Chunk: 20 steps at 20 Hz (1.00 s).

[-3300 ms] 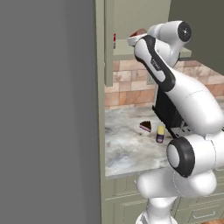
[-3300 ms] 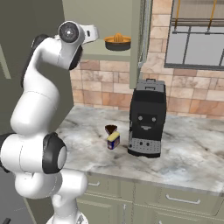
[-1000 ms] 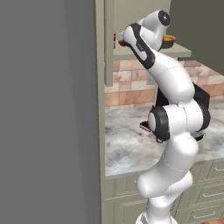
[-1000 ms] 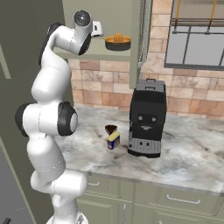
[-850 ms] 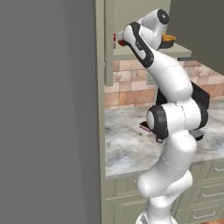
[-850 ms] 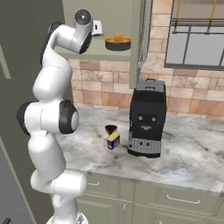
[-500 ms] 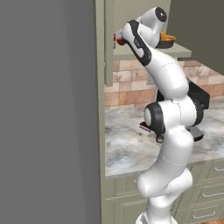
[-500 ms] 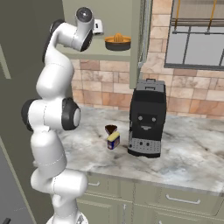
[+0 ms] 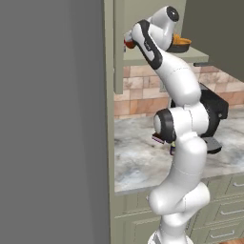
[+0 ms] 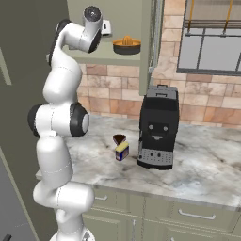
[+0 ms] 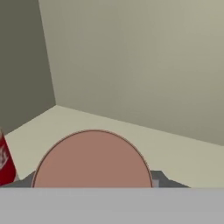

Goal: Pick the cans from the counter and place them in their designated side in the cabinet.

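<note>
The red can (image 11: 92, 158) sat in the end effector (image 9: 127, 42) inside the cabinet (image 10: 89, 9), seen end-on in the hand view as a round pinkish-tan top; its long axis ran along the line of the hand camera. The dark fingers (image 11: 159, 178) showed at either side of the can, closed against it. In the left base view a patch of red (image 9: 128, 44) showed at the hand, just above the left end of the cabinet shelf (image 9: 157, 56). At the left edge of the hand view stood a second red cylinder with white markings (image 11: 4, 159), upright on the shelf, just beside the held can; I could not tell whether they touched.

The dark blue can with the yellow top (image 10: 122, 151) stood upright on the bench (image 10: 202, 164), its long axis vertical. The dark wedge-shaped cake slice (image 10: 119, 139) lay just behind it, and the black coffee machine (image 10: 158, 127) stood just to its right.

On the shelf's right part rested a dark bowl with an orange thing in it (image 10: 126, 45), well apart from the hand. The cabinet's tall narrow door (image 9: 117, 45) stood open at the left of the opening.
</note>
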Motion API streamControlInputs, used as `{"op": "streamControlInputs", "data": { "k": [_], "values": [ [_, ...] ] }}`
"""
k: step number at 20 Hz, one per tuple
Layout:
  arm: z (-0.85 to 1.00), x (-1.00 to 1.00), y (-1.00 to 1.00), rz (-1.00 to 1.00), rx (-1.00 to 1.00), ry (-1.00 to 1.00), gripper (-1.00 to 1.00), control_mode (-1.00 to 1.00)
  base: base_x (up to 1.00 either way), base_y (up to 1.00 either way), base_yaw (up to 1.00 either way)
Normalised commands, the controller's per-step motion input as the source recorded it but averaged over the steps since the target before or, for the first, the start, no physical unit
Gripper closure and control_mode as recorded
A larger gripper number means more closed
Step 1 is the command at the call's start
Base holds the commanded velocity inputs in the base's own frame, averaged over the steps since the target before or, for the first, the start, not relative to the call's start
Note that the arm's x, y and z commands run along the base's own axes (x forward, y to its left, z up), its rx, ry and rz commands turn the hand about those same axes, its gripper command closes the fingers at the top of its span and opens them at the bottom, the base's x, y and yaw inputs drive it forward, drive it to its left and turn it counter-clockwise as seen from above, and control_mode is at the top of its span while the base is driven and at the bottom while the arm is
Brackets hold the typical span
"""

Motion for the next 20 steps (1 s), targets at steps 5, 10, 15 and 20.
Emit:
{"op": "streamControlInputs", "data": {
  "k": [5,10,15,20],
  "values": [
    [-0.19,0.16,0.02,0.01,0.0,0.04,1.0,-1.0,0.0,0.0,0.0],
    [-0.18,0.13,0.01,0.01,0.0,0.03,-1.0,-1.0,0.0,0.0,0.0],
    [-0.12,0.15,0.01,0.01,0.0,0.02,-1.0,-1.0,0.0,0.0,0.0],
    [-0.05,0.1,0.0,0.01,0.0,0.0,-1.0,-1.0,0.0,0.0,0.0]
  ]
}}
